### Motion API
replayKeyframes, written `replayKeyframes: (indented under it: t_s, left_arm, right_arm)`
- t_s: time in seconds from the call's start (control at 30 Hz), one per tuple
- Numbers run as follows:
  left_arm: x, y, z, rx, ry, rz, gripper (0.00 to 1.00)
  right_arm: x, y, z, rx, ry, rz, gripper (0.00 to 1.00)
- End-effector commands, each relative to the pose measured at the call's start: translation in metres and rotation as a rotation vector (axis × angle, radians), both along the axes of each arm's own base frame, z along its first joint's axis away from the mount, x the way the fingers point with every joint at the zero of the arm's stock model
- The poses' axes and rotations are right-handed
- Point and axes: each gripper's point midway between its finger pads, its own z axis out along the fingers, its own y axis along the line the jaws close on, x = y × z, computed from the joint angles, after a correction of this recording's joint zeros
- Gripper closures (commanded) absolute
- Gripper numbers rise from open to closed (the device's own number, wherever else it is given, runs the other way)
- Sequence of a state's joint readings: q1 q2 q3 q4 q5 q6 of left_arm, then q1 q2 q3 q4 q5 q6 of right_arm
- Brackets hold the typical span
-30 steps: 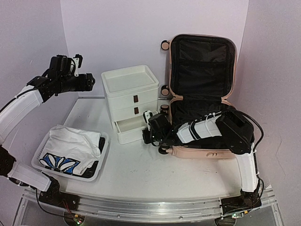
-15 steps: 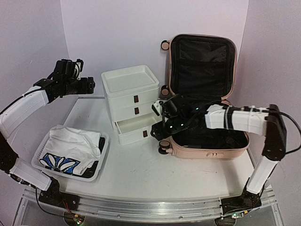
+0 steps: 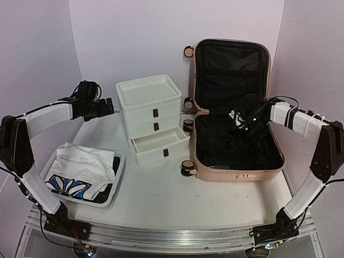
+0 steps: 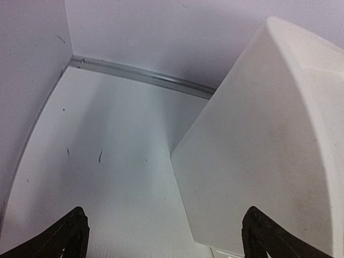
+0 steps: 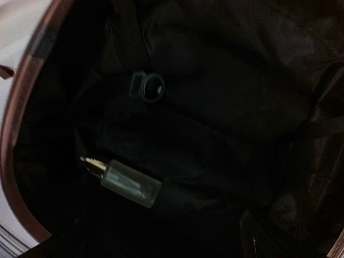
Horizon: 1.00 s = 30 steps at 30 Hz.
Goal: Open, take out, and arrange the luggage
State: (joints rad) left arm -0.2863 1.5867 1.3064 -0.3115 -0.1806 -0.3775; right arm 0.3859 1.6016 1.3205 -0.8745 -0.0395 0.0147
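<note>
I see luggage (image 3: pixel 231 173) open, lid upright | right tool (image 3: pixel 236 138) over its lower half | left tool (image 3: pixel 109 106) near drawer unit (image 3: pixel 150 102)

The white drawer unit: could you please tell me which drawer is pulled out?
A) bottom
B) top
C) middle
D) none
A: the bottom drawer juts forward from the drawer unit, while the two above sit flush.
</note>
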Motion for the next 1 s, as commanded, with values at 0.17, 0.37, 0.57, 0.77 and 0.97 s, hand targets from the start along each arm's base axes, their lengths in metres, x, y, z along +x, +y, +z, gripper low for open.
replayKeyframes:
  t_s: [0.17,0.37,0.57,0.77,0.97]
  left_arm:
    - [0.013,0.003,0.012,-0.098,0.050,0.069,0.01]
    - [0.022,0.012,0.003,-0.134,0.112,0.157,0.01]
    - [0.019,0.011,-0.022,-0.158,0.238,0.185,0.03]
    - [0.023,0.009,-0.027,-0.127,0.272,0.158,0.04]
    - [0.035,0.002,-0.024,-0.093,0.271,0.080,0.04]
  right_arm:
    - [-0.032,-0.016,-0.011,0.145,0.359,0.183,0.10]
    - [-0.048,-0.020,-0.023,0.144,0.553,0.314,0.16]
    - [-0.039,0.007,-0.027,0.281,0.590,0.411,0.20]
    - [-0.029,0.023,-0.053,0.194,0.600,0.513,0.10]
    - [-0.013,0.042,-0.089,0.013,0.509,0.662,0.12]
